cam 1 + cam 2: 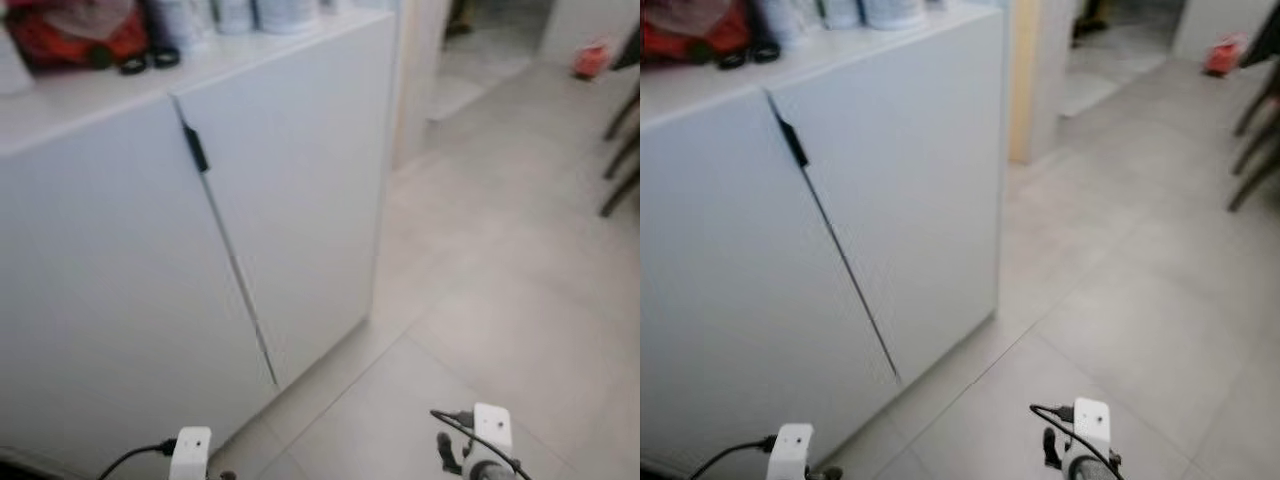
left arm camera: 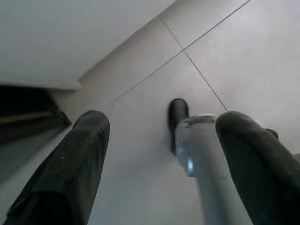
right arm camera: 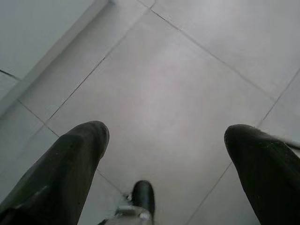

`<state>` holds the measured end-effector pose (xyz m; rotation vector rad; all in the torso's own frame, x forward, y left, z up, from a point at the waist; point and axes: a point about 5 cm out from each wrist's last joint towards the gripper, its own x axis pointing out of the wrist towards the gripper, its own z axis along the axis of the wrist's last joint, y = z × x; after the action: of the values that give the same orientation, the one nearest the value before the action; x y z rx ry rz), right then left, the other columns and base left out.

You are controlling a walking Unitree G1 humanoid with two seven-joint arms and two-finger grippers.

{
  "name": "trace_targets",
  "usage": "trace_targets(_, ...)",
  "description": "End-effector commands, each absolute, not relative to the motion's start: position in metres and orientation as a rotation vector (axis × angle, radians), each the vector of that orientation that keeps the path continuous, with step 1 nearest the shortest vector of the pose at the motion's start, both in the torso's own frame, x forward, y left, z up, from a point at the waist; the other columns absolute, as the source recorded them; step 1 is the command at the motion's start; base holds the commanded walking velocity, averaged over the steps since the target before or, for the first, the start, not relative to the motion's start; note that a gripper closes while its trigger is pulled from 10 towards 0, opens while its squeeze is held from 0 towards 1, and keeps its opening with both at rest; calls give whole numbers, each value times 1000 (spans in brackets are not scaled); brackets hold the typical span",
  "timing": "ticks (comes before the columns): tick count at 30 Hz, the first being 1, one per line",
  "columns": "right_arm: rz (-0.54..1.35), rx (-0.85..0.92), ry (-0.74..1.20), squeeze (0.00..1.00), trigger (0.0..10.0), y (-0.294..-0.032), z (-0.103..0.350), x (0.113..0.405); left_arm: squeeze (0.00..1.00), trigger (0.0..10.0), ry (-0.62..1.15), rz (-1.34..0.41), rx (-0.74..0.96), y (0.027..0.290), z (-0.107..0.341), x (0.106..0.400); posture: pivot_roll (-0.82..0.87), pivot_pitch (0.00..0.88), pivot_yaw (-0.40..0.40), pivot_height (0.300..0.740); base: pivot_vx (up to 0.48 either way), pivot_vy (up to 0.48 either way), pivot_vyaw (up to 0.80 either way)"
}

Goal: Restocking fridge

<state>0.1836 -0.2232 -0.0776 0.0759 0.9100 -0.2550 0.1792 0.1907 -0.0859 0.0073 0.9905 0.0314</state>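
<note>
**White cabinet passed, no fridge yet reached**

White cabinet doors (image 1: 290,190) are seen at the robot's left, shut, with a dark handle (image 1: 195,148) at their seam. Jars (image 1: 235,14) and a red bag (image 1: 75,35) are set along the front edge of the cabinet top. The step is judged to be the approach: no fridge can be identified, and no stock is carried. Both arms are hung low over grey floor tiles (image 1: 500,270). The left gripper (image 2: 161,154) is held wide apart and empty; the right gripper (image 3: 166,154) likewise. The fridge must next be found and faced.
</note>
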Motion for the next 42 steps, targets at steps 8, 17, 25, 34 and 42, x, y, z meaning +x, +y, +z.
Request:
trace_targets(8, -236, 94, 912, 0, 10000, -215, -78, 187, 0, 10000, 998, 54, 21, 198, -86, 177, -123, 0, 31, 740, 0, 0, 800)
trace_targets(17, -235, 94, 913, 0, 10000, -215, -78, 187, 0, 10000, 996, 56, 25, 199, -86, 177, -124, 0, 31, 740, 0, 0, 800)
trace_targets(25, -234, 94, 912, 0, 10000, -215, -78, 187, 0, 10000, 993, 56, 33, 199, -86, 177, -123, 0, 32, 740, 0, 0, 800)
trace_targets(34, -237, 99, 910, 0, 10000, -214, -78, 187, 0, 10000, 995, 60, 39, 200, -86, 177, -123, 0, 33, 740, 0, 0, 800)
trace_targets(42, -259, 150, 904, 0, 10000, -213, -79, 186, 0, 10000, 999, 61, 39, 200, -86, 176, -114, 5, 42, 740, 0, 0, 100)
